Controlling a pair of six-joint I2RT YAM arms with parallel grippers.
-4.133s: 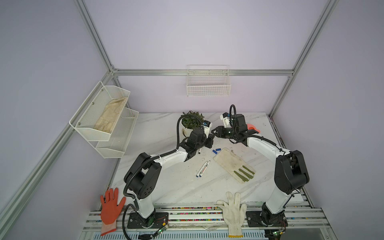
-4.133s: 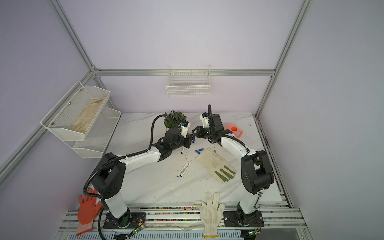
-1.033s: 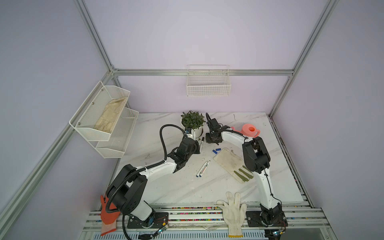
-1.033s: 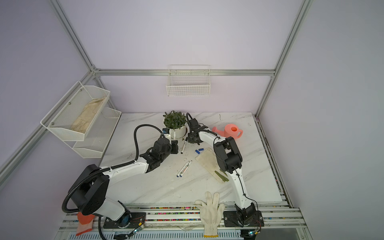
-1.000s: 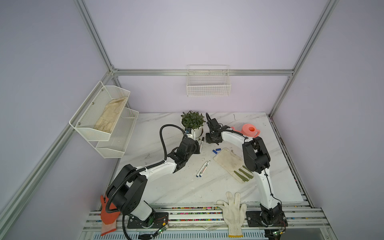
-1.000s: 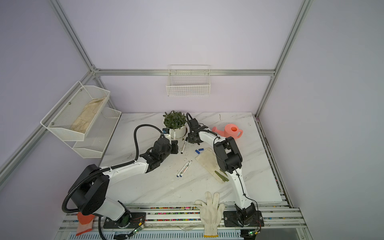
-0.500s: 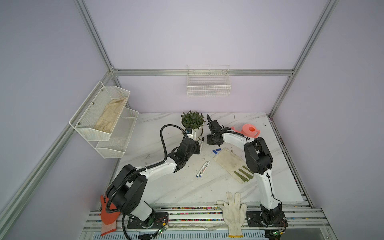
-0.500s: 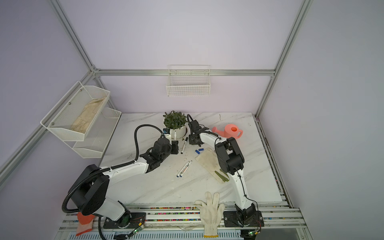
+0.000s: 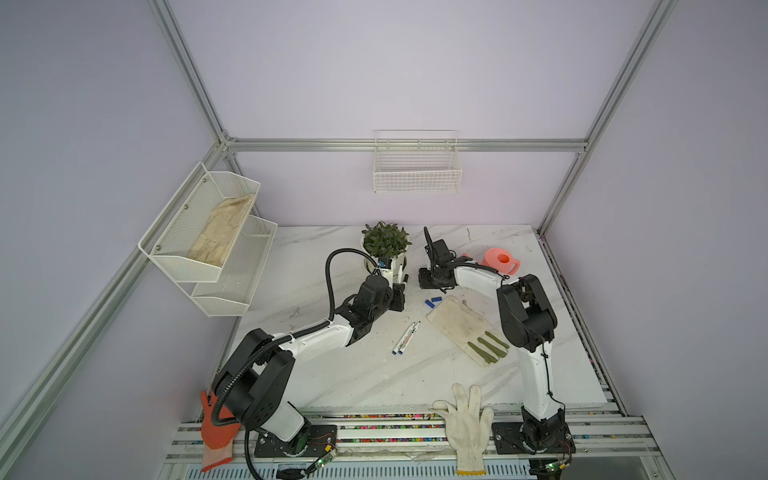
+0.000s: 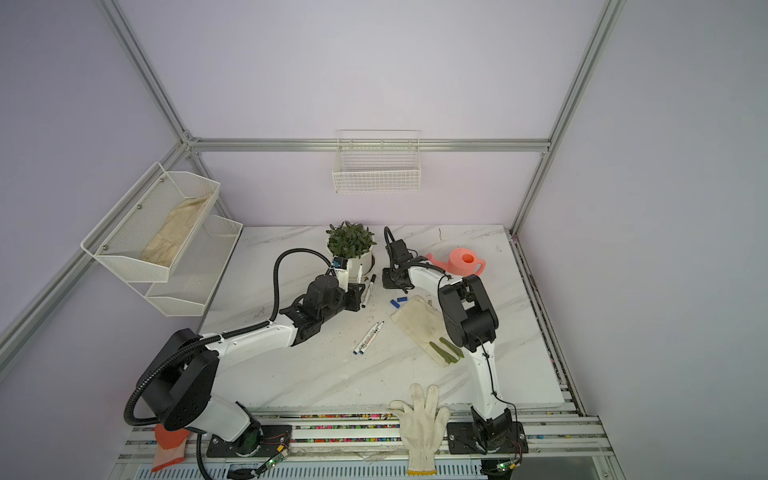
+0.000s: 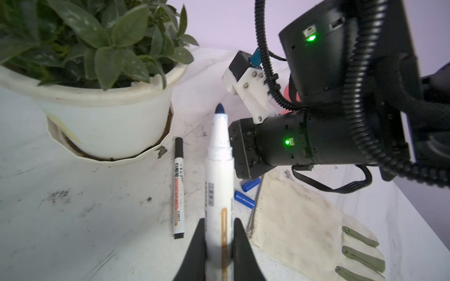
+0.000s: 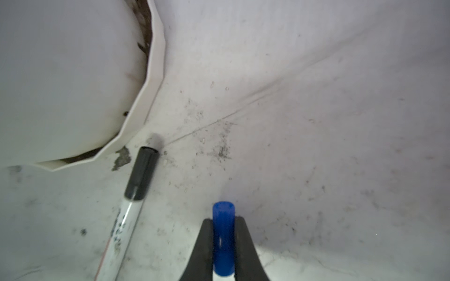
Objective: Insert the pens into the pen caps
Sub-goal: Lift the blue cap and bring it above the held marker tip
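Near frame centre in both top views, our left end effector [image 11: 219, 227] grasps an uncapped pen [image 11: 219, 155], long axis pointing up-frame beside the plant pot [image 11: 107, 121]. Just right of it, the right end effector [image 12: 223, 227] is clenched on a blue cap [image 12: 223, 214] — its mouth, we judge, must turn to face that pen's tip.
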